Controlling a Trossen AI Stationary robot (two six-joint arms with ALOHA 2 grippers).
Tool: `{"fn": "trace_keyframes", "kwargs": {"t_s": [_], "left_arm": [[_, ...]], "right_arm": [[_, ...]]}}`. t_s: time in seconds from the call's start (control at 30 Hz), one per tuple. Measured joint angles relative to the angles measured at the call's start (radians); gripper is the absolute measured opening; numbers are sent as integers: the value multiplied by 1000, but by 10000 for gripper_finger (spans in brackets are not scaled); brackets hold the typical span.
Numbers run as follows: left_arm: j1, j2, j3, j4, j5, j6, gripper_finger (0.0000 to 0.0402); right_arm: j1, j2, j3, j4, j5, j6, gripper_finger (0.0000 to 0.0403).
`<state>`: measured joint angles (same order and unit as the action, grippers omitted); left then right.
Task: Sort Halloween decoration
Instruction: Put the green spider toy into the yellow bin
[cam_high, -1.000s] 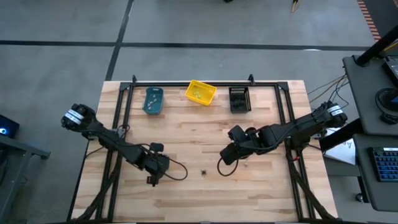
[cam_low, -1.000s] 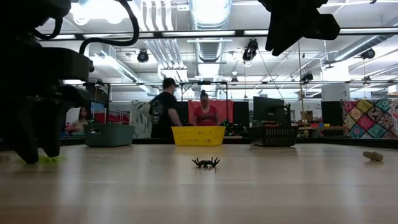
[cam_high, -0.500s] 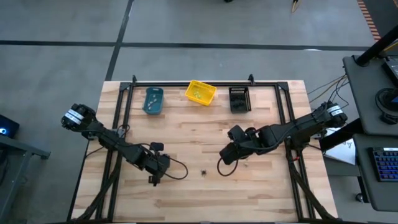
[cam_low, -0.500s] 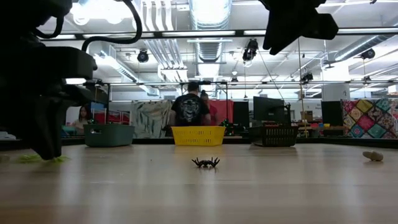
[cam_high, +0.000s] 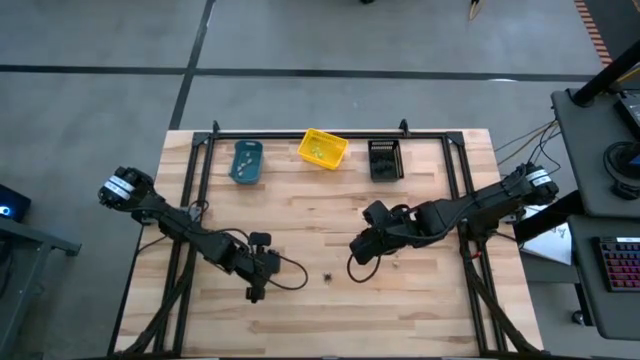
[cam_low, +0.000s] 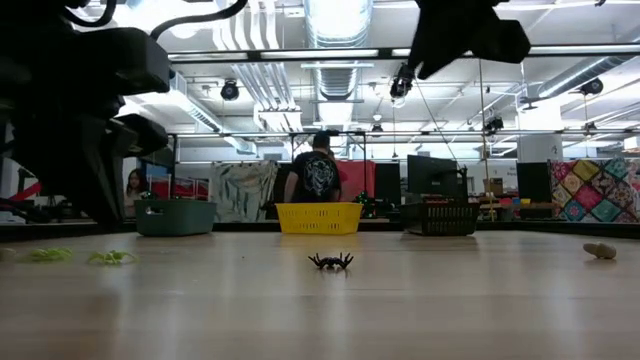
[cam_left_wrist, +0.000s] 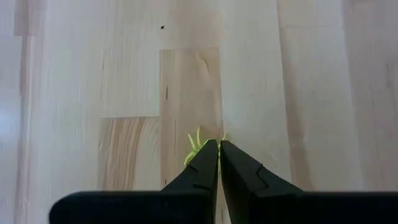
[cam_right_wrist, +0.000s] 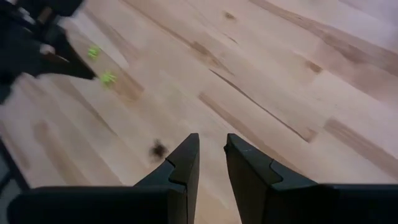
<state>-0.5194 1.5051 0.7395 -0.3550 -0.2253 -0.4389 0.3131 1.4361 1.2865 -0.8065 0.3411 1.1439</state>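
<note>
While both arms hover: two green spiders (cam_low: 110, 257), one black spider (cam_low: 331, 261).

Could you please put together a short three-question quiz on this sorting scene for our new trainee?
1. True or false: the left gripper is shut, with a yellow-green spider at its fingertips.
2. Which bin stands between the other two along the table's far edge? A) teal bin B) yellow bin C) black bin
3. Fill in: the lone black spider lies on the bare wood between the two ____.

Key: 1 true; 2 B; 3 grippers (the right gripper hovers just beside it).
</note>
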Motion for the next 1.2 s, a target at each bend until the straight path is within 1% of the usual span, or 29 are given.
{"fn": "trace_keyframes", "kwargs": {"t_s": [0.23, 0.43, 0.53, 0.63, 0.77, 0.87, 1.03, 1.2], "left_arm": [[-1, -21, 0, 9, 0, -20, 0], [-1, -115, -22, 82, -21, -53, 0], [-1, -182, -50, 123, -24, -108, 0], [-3, -244, -70, 126, -28, -187, 0], [-6, -296, -102, 122, -28, -294, 0], [-13, -302, -125, 120, -28, -351, 0], [-17, -269, -137, 124, -27, -359, 0], [-25, -235, -168, 146, -27, -325, 0]], "right_arm": [[-39, 0, 0, 183, -21, -79, 69], [-79, 8, 0, 277, -63, -141, 60], [-104, 30, 0, 304, -117, -173, 59], [-130, 72, 0, 357, -184, -212, 59], [-159, 143, 0, 418, -231, -226, 59], [-172, 189, 4, 453, -280, -228, 59], [-176, 249, 14, 463, -311, -226, 59], [-170, 304, 15, 579, -323, -126, 59]]}}
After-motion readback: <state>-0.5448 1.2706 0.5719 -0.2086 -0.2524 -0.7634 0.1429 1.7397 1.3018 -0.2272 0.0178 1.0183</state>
